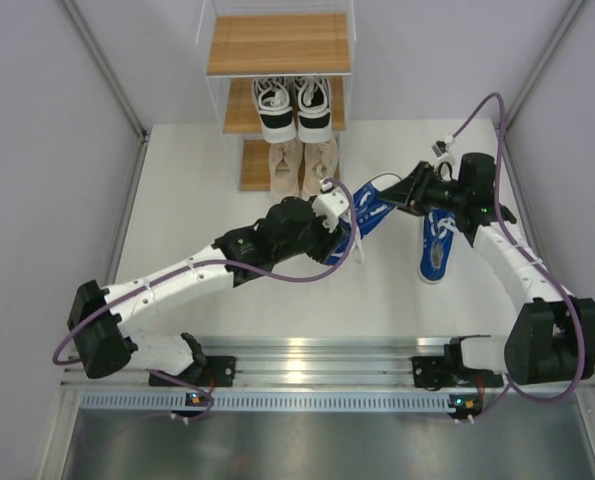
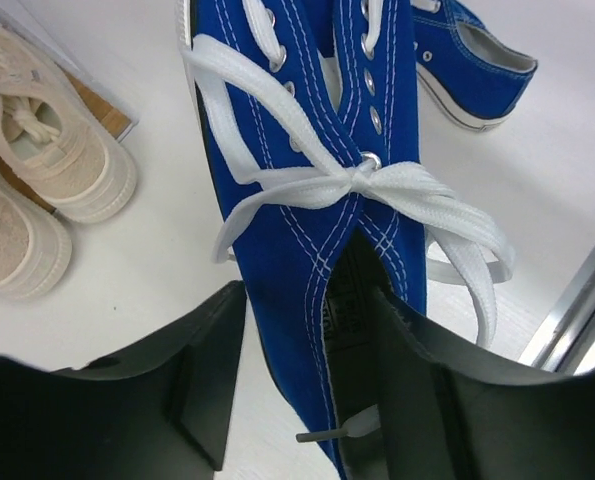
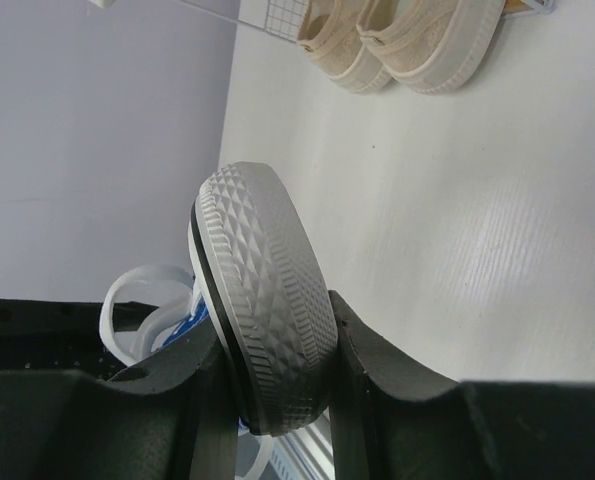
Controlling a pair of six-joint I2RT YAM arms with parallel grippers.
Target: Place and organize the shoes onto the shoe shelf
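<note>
One blue shoe [image 1: 373, 206] hangs above the table between both grippers. My right gripper [image 1: 403, 190] is shut on its toe, pinching the grey patterned sole [image 3: 272, 300] between the fingers [image 3: 277, 330]. My left gripper [image 1: 345, 216] is open at the heel [image 2: 307, 310]: one finger sits inside the shoe's opening, the other stands outside with a gap to the blue side [image 2: 287, 250]. The second blue shoe [image 1: 437, 246] lies on the table under my right arm and also shows in the left wrist view [image 2: 477, 60]. The shoe shelf [image 1: 277, 45] has a bare top board, the black-and-white pair [image 1: 292, 105] on the middle and the beige pair [image 1: 302, 165] on the bottom.
The beige pair also shows in the left wrist view [image 2: 57, 160] and the right wrist view [image 3: 407, 40]. A metal rail [image 1: 317, 360] runs along the table's near edge. Grey walls close in both sides. A purple cable [image 1: 347, 250] loops by the left wrist.
</note>
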